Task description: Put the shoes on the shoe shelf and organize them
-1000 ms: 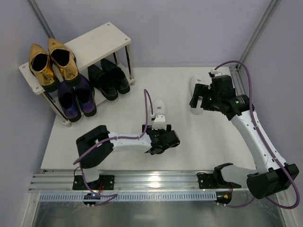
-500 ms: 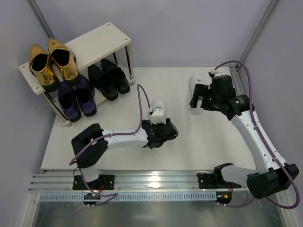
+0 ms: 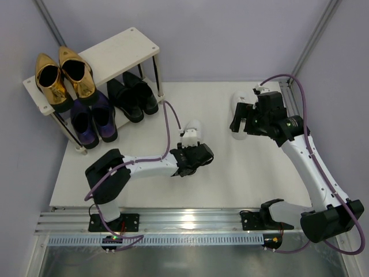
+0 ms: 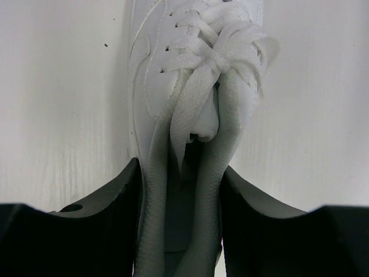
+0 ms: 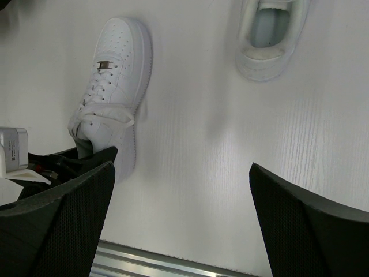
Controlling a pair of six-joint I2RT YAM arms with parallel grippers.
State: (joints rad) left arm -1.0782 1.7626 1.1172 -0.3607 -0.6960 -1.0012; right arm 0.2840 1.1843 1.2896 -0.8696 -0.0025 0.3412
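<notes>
One white sneaker [image 3: 193, 128] [image 4: 196, 57] [image 5: 112, 75] lies mid-table, toe pointing away from the arms. My left gripper [image 3: 193, 151] [image 4: 181, 190] is at its heel end, with both fingers pressed against the collar walls and squeezing them together. The other white sneaker [image 3: 235, 104] [image 5: 268, 34] lies at the back right, partly under my right gripper [image 3: 242, 124] [image 5: 181, 196], which hangs wide open above the table holding nothing. On the shoe shelf [image 3: 124, 49] at the back left, the gold loafers [image 3: 60, 78] sit on the top board. The purple shoes [image 3: 92, 118] and black shoes [image 3: 132, 95] sit below.
The right half of the shelf's top board [image 3: 130, 46] is bare. An aluminium rail [image 3: 173, 222] runs along the table's near edge. Slanted frame posts [image 3: 317, 34] stand at the back corners, and walls close in on the sides.
My left gripper has moved forward over the sneaker's heel and its fingers have closed in on the collar. The right arm has not moved.
</notes>
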